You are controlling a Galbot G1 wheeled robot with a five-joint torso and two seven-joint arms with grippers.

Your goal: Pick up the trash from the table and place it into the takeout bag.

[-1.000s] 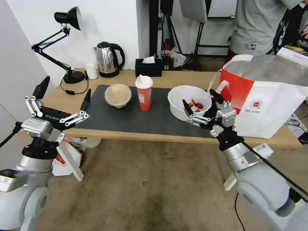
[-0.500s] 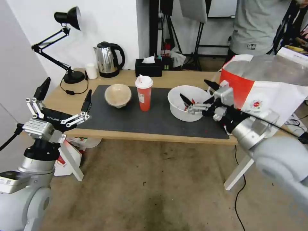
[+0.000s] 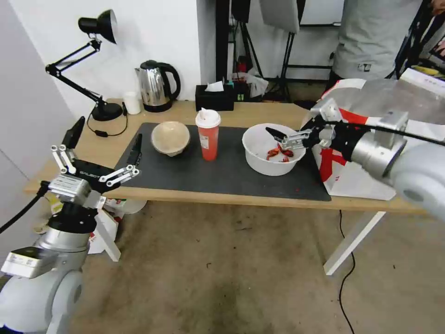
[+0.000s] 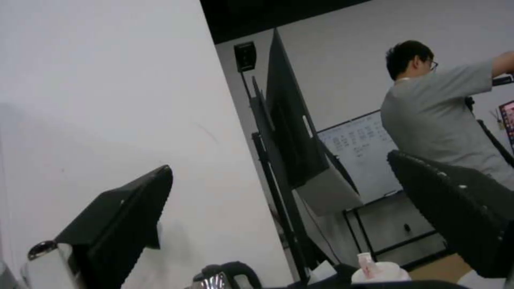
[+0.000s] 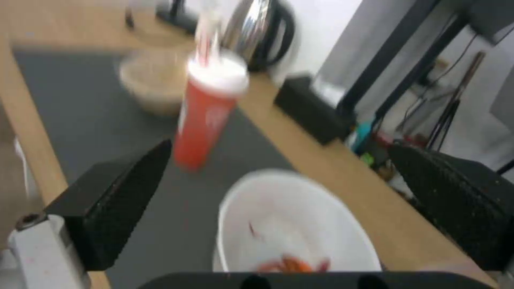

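On the dark mat of the table stand the trash items. They are a beige pulp bowl, a red cup with a white lid and a wide white bowl holding red crayfish shells. My right gripper hovers open over the white bowl's right rim, empty. Its wrist view looks down on the white bowl, with the red cup and beige bowl beyond. The takeout bag stands at the table's right end, partly behind my right arm. My left gripper is open at the table's front left corner.
Along the back edge stand a black desk lamp, a steel kettle, a small white cup and a black tissue box. A person stands behind the bag. A smaller bag lies on the floor under the left end.
My right gripper moved from the table's front edge and swung back over the white bowl's right rim, beside the bag. The left gripper shifted slightly right, toward the table.
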